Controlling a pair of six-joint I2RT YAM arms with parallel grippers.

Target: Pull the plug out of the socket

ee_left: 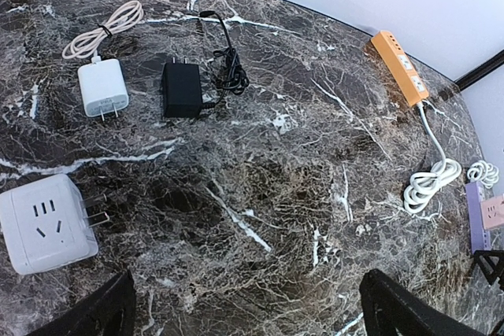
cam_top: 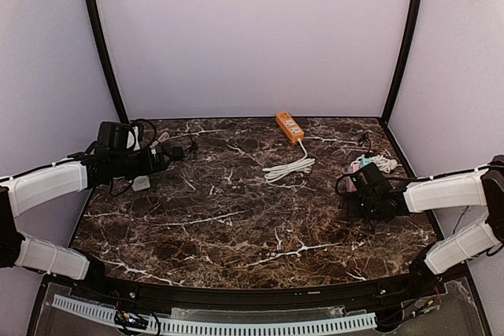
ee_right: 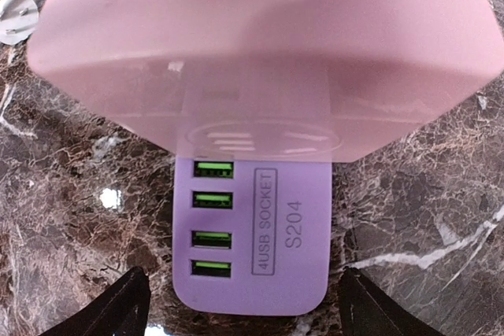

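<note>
Top external view: the right hand (cam_top: 356, 190) hangs low over the bench (cam_top: 236, 226) with the pink plug (cam_top: 362, 164) just beyond its fingertips and a white coiled cord (cam_top: 386, 163) a little past that; the left hand (cam_top: 157, 159) is well apart from both, on the opposite side; an orange power strip (cam_top: 290, 126) lies farther out, between the two hands; left wrist view: this hand's fingers stand wide apart with nothing between them; close ahead of it lie a white cube adapter (ee_left: 46, 222), a white charger (ee_left: 102, 88) and a black adapter (ee_left: 182, 90), all loose; the orange strip's outlets look empty; far off to its right the purple socket (ee_left: 475, 226) shows with the pink plug touching it; right wrist view: the plug fills the frame just ahead of the hand, seated on the purple socket, whose four USB ports (ee_right: 213, 218) are empty; the fingertips (ee_right: 118, 304) stand apart, one on each side of the socket's near end, touching nothing; the plug looks like light, rigid, glossy plastic, so likely slippery; I would clamp its two flat side faces and pull straight along the pins; the light socket may well lift with it unless pinned at the USB end
</note>
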